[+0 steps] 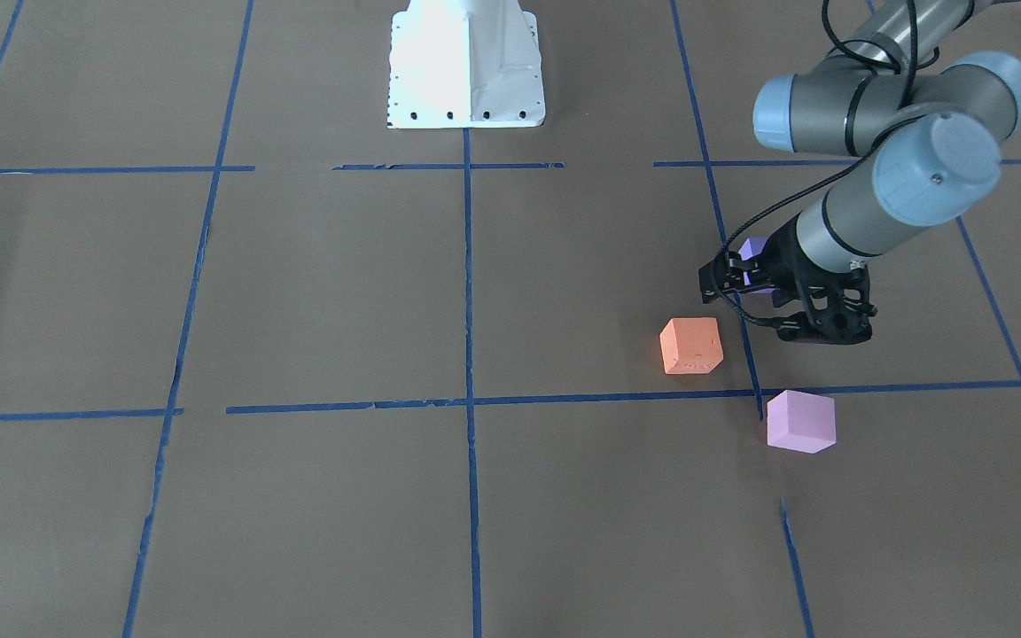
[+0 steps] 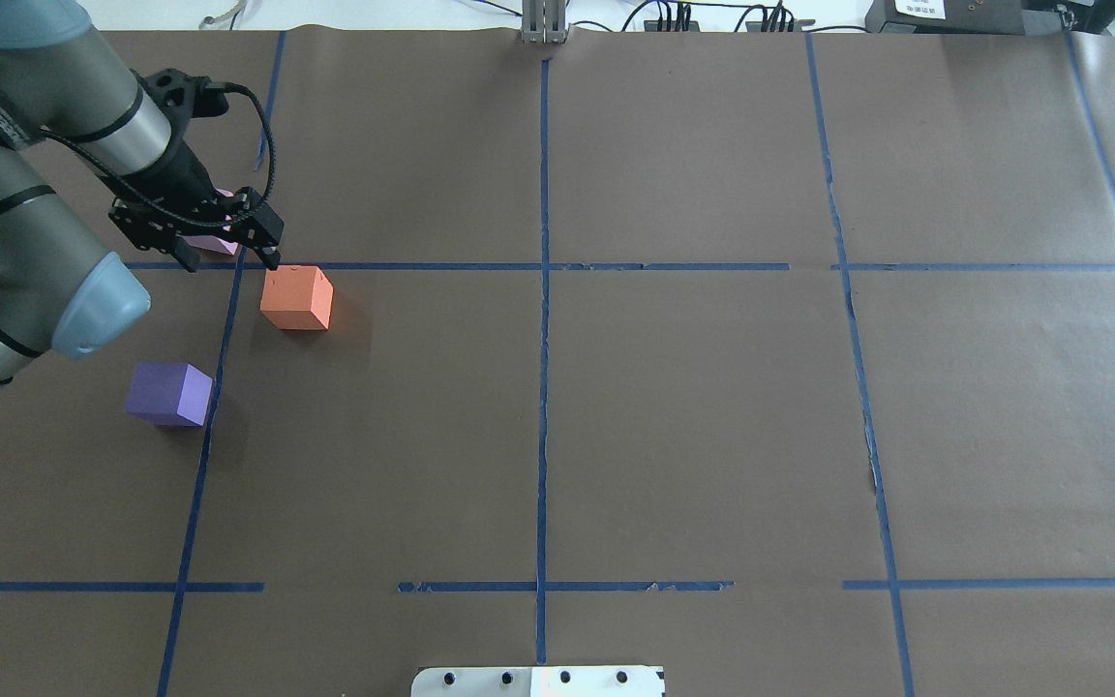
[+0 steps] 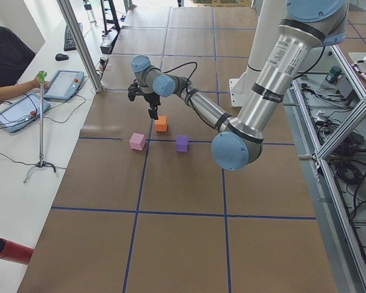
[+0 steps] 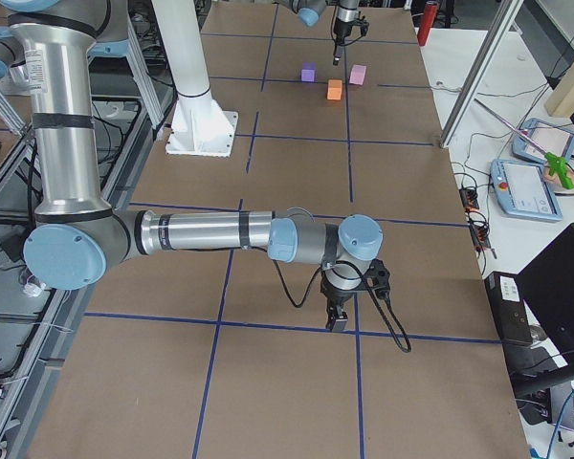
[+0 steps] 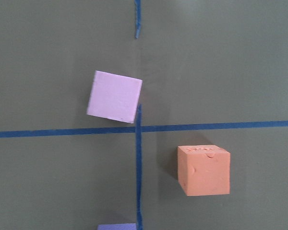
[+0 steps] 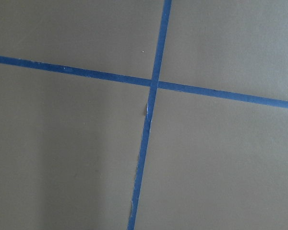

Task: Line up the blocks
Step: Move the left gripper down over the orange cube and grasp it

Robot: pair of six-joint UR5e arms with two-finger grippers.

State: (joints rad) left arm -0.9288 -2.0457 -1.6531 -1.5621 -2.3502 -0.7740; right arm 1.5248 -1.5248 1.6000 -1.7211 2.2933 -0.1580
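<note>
Three cubes lie on the brown table on my left side. The orange block (image 2: 297, 298) (image 1: 690, 345) (image 5: 204, 170) is in the middle. The violet-purple block (image 2: 170, 394) is nearer my base and half hidden in the front view (image 1: 752, 252). The pale pink block (image 1: 799, 422) (image 5: 114, 97) is farthest and partly hidden under the gripper in the overhead view (image 2: 214, 242). My left gripper (image 2: 228, 259) (image 1: 785, 315) hovers above them, open and empty. My right gripper (image 4: 337, 320) hangs low over bare table far from the blocks; I cannot tell whether it is open or shut.
Blue tape lines (image 2: 543, 266) divide the table (image 2: 712, 416) into squares. The white robot base (image 1: 466, 62) stands at the table's edge. An operator (image 3: 6, 61) with tablets sits beyond the table's far side.
</note>
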